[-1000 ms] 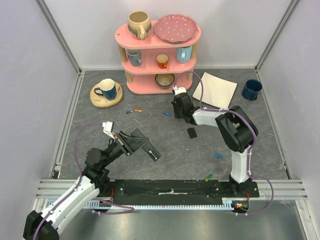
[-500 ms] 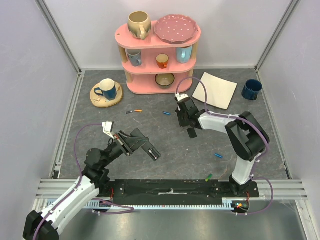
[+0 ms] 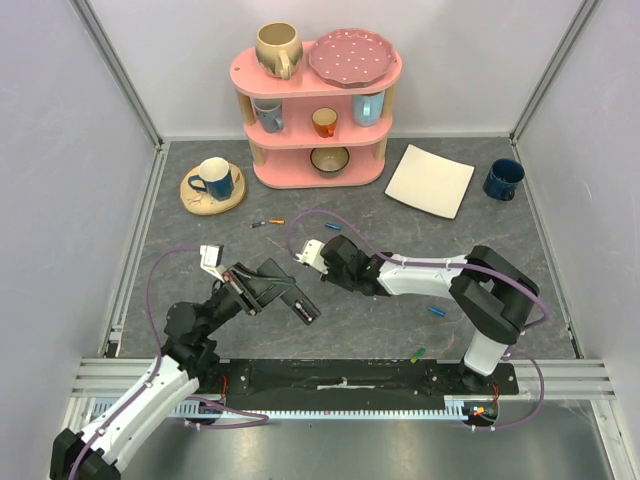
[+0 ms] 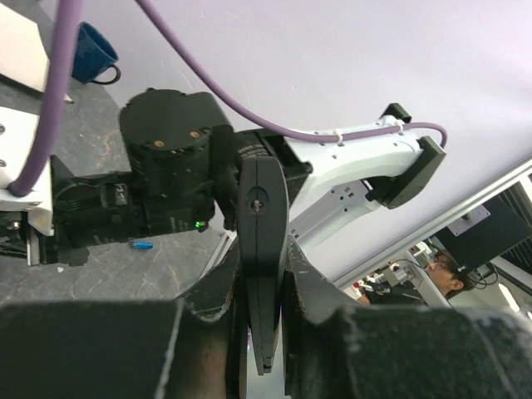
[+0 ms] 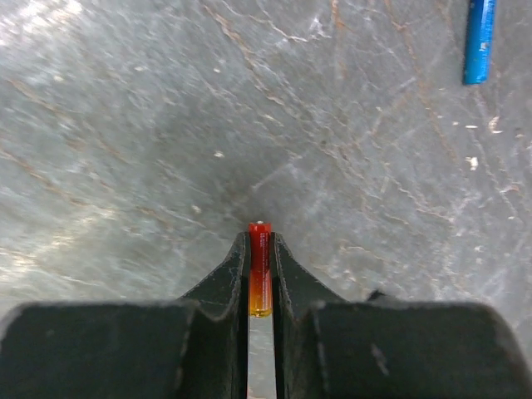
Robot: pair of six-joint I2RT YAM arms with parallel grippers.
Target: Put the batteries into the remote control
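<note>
Left gripper (image 4: pixel 264 270) grips the remote control (image 4: pixel 263 208); right arm (image 3: pixel 430 272) stretches leftward, right gripper (image 5: pixel 260 249) pinching a red-orange battery (image 5: pixel 259 278) over the grey table (image 5: pixel 125 125).

We're looking at a robotics lab test cell: plain pale walls (image 3: pixel 60 150) box in the table, aluminium framing rails (image 3: pixel 100 375) run along 6 o'clock, and a pink shelf (image 3: pixel 300 178) of crockery sits staged at 12. Beyond the enclosure, the left wrist view catches a person (image 4: pixel 442 268) by a monitor (image 4: pixel 490 237).
</note>
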